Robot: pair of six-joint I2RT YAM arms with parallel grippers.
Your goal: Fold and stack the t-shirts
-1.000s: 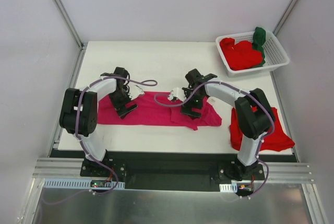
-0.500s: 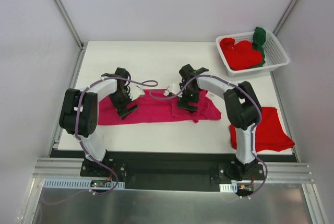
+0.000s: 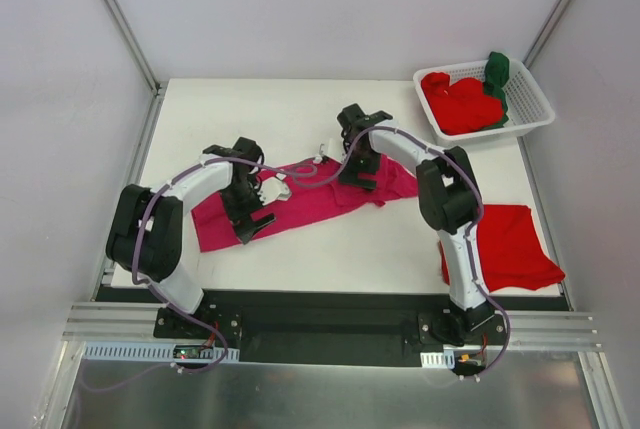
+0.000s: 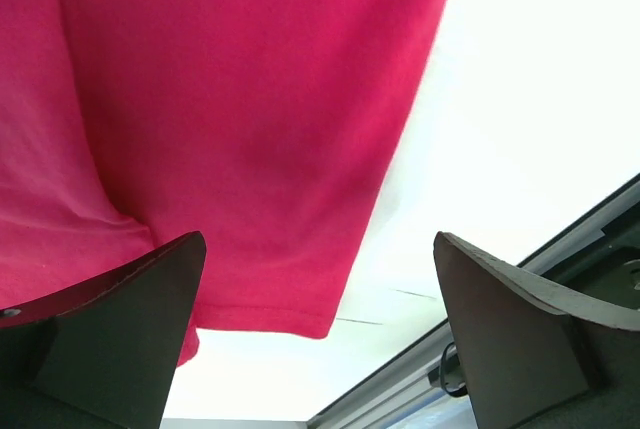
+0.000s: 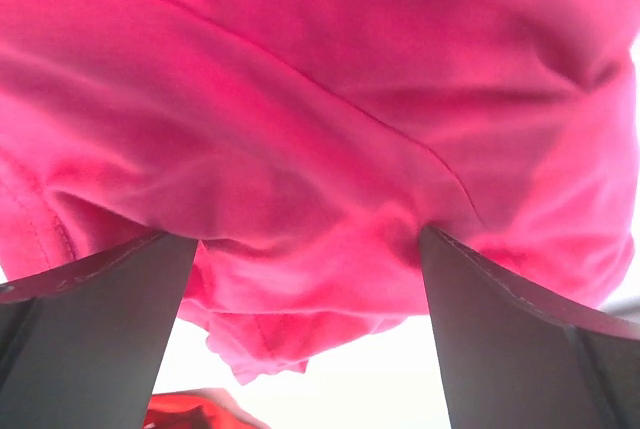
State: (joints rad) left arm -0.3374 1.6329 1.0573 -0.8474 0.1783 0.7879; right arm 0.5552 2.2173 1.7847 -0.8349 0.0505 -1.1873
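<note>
There was the pink shirt point(image 3: 310, 199), stretched aslant across the middle of the table point(image 3: 300, 109). It sat low at the left and climbed toward the far right, rumpled at that right end.

The left gripper point(image 3: 252, 211) was down over the shirt's left part, jaws spread wide. From its wrist camera the fingers point(image 4: 110, 339) stood well apart with flat pink cloth beneath them. The shirt's edge ran between them, with bare table to the right. Nothing was pinched there.

The right gripper point(image 3: 356, 174) was over the shirt's right end, its arm reaching far forward and inward. Its jaws were spread wide too. In its wrist view the fingers point(image 5: 90, 349) framed a bunched, creased mass of pink cloth that filled nearly the whole picture. Whether the fingertips pressed into the cloth I couldn't tell, but they were not closed on it.

Off at the near right, a red shirt point(image 3: 505, 249) lay flat at the table's edge beside the right arm's base, well apart from the pink one. At the far right corner sat the basket point(image 3: 537, 97), with red shirts point(image 3: 460, 104) heaped in it and a green shirt point(image 3: 497, 71) draped at its far rim.
</note>
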